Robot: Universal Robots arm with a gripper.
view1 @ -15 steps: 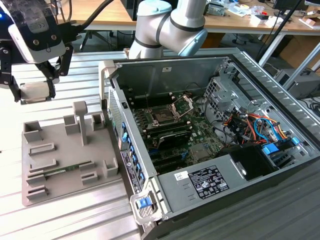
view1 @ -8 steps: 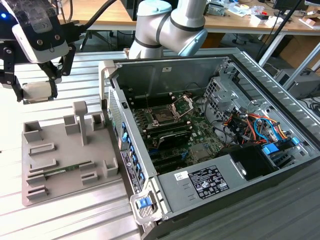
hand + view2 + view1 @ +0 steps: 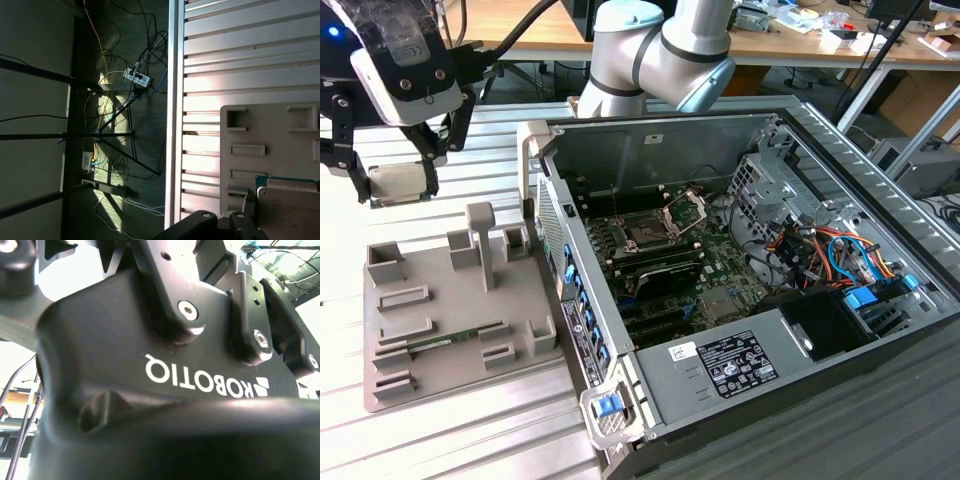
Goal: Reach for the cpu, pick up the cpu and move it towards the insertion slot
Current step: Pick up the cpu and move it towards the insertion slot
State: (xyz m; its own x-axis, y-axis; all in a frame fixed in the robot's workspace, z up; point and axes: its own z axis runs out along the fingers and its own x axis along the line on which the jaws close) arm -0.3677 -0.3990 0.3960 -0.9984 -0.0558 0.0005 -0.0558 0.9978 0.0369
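Clamping the small flat square silvery-topped cpu [image 3: 398, 184] between the fingers of the black gripper [image 3: 397, 190], up off the grey moulded plastic tray [image 3: 440, 330] at the exterior view's left, well apart from the square dark silver-framed insertion slot [image 3: 645, 236] on the green board inside the open grey metal computer case [image 3: 650, 135].

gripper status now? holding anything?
gripper: closed, holding the cpu.
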